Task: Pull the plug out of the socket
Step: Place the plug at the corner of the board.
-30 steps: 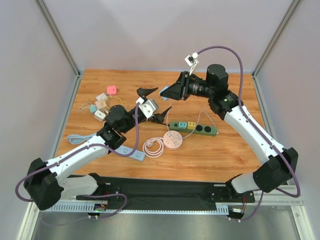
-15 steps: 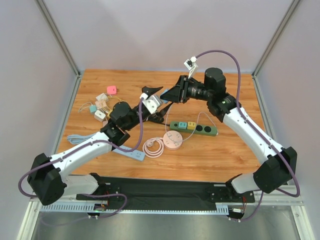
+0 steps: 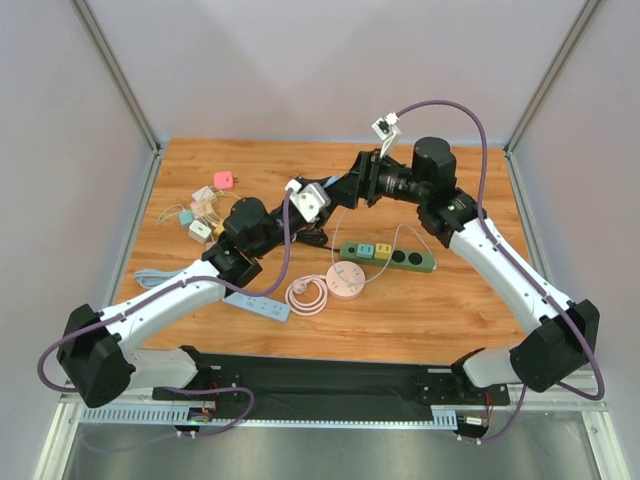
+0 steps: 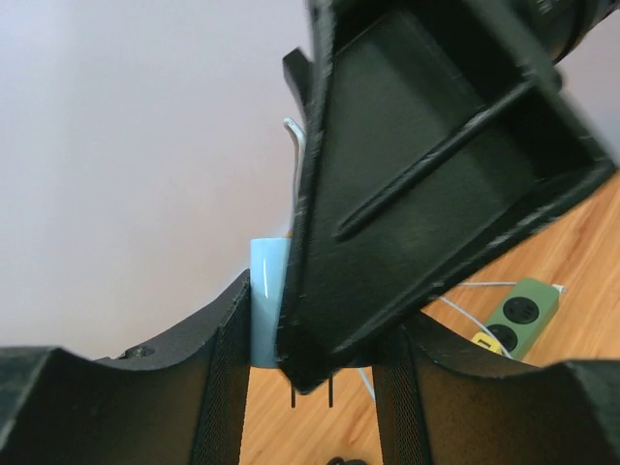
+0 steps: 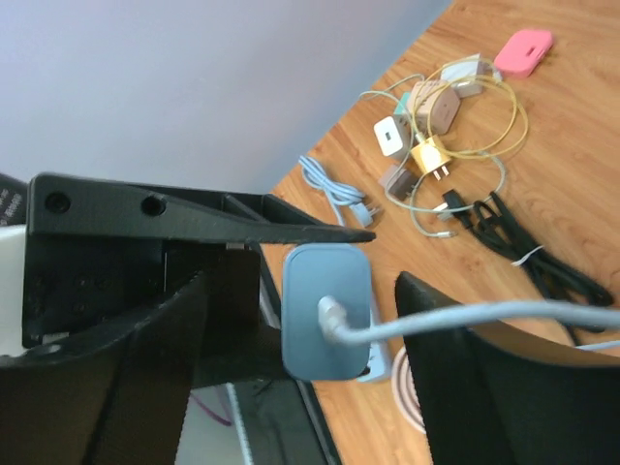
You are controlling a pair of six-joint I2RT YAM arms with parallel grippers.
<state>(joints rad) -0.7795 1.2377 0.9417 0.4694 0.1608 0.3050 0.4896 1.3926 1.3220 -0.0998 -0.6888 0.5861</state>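
**Blue plug in the air between my two grippers**

I am holding both arms up over the bench [image 3: 450,310], with my left gripper [image 3: 318,205] and my right gripper [image 3: 345,190] facing each other tip to tip and their fingers interleaving. The light blue plug [image 5: 326,310] is sitting in the air right where they meet. It is well apart from the green power strip [image 3: 387,256] lying on the wood and is in no socket: its two prongs [image 4: 312,392] are poking out bare from one end. My right gripper is standing spread, its fingers wider than the plug. The plug's white cable [image 5: 465,318] is running out of its back face and across one of those fingers. On my left gripper, one finger is lying against the plug's side. The right gripper's finger is covering the other side, so I cannot tell whether I am pinching the plug there.
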